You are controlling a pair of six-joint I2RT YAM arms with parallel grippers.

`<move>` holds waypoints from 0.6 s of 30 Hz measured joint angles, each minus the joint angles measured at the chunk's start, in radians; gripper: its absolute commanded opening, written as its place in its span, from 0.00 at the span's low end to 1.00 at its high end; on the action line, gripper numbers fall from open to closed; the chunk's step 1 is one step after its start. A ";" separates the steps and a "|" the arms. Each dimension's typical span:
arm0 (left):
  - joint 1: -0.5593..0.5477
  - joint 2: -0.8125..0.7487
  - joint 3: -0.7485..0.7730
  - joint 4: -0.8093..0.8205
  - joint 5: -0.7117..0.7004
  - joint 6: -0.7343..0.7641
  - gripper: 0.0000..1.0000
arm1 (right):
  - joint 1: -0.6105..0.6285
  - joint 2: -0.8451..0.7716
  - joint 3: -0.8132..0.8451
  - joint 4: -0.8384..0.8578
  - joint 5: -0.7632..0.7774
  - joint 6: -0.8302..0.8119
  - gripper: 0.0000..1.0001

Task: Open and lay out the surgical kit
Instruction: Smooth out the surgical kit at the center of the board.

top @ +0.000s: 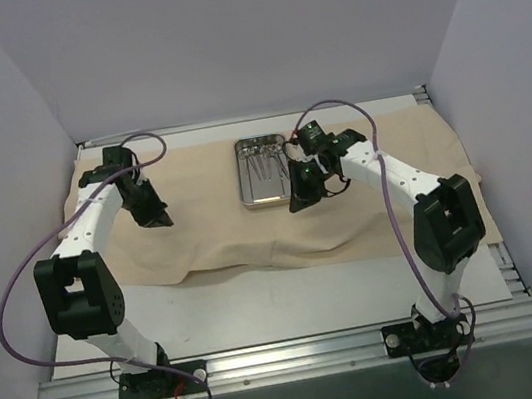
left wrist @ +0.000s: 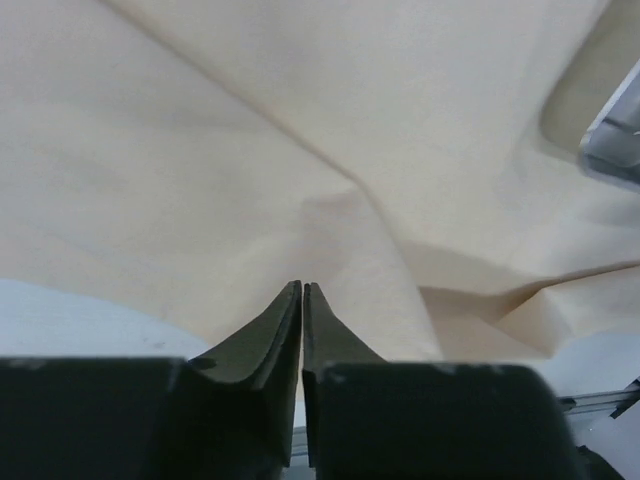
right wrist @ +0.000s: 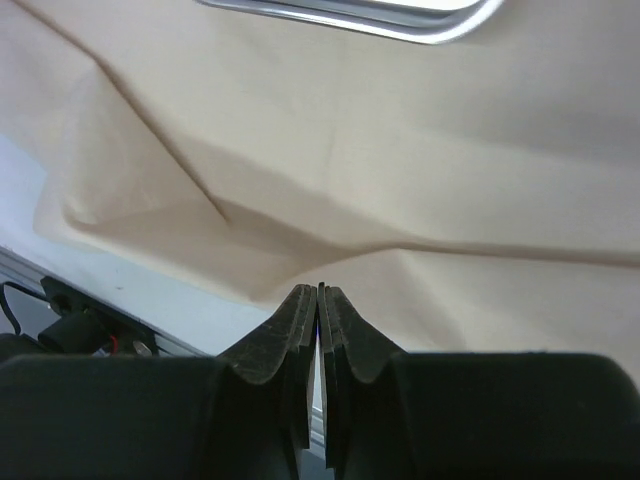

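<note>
The cloth [top: 212,243] is lying spread under the tray [top: 266,192], instruments [top: 265,159] sitting inside, not yet laid out; right gripper [top: 299,203] is hovering beside the tray, left gripper [top: 161,217] farther off, both jaws closed, empty

Two black-and-white robot arms stand on bases side by side. The left arm [top: 96,211] bends at a raised elbow and reaches forward. Its wrist folds back, so the left gripper [top: 161,219] points downward. The right arm [top: 388,170] mirrors it, angling inward, with the right gripper [top: 297,205] also pointing down. The left fingers [left wrist: 270,340] are pressed together at their tips, as are the right fingers [right wrist: 285,335].
</note>
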 measured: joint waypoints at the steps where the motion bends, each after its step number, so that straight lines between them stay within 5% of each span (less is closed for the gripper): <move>1: 0.017 -0.011 -0.031 0.000 -0.008 0.000 0.04 | 0.022 0.024 0.034 0.002 0.000 -0.003 0.07; 9: 0.189 0.001 -0.169 0.008 -0.015 0.003 0.02 | 0.076 0.062 0.100 0.018 0.002 -0.011 0.06; 18: 0.201 0.029 -0.330 0.044 0.032 -0.063 0.02 | 0.068 0.061 0.106 0.019 0.020 -0.036 0.02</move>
